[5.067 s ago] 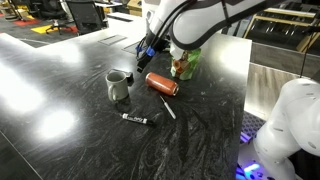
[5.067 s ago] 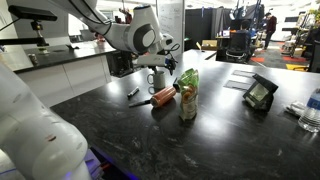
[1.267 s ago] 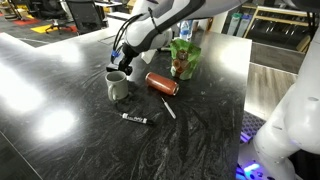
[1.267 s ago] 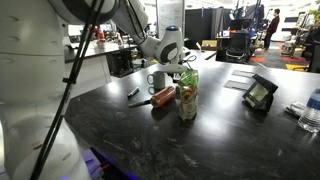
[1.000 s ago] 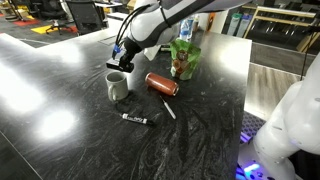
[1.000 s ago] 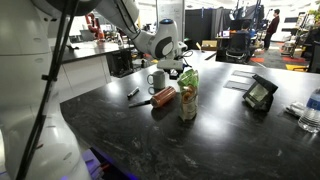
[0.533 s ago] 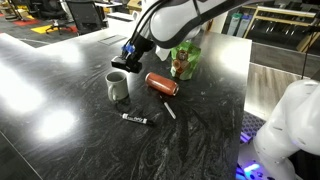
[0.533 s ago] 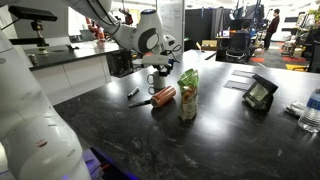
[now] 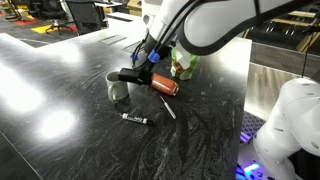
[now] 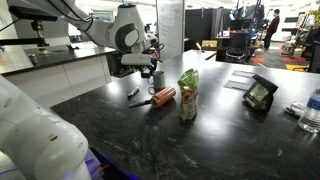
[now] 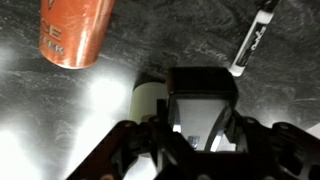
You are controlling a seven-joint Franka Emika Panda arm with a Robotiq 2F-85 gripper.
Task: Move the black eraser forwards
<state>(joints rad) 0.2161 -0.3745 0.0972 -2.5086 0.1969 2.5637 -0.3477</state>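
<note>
The black rectangular eraser [image 11: 205, 90] is a dark, matte block with rounded corners, filling the centre-right of the wrist view. It is clamped between the fingers of the end effector [image 11: 203, 132] and held clear of the dark marbled counter [image 9: 60, 120]. In an exterior view the eraser [image 9: 128, 75] shows as a flat, roughly level bar left of centre. In an exterior view the eraser [image 10: 133, 61] is a small dark slab at the upper left of centre, too small to show detail.

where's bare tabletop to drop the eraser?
Free: the wide table stretch past the cup, away from the can, and the strip between marker and table edge. Crowded: cup, can and bag around the gripper holding the eraser.
</note>
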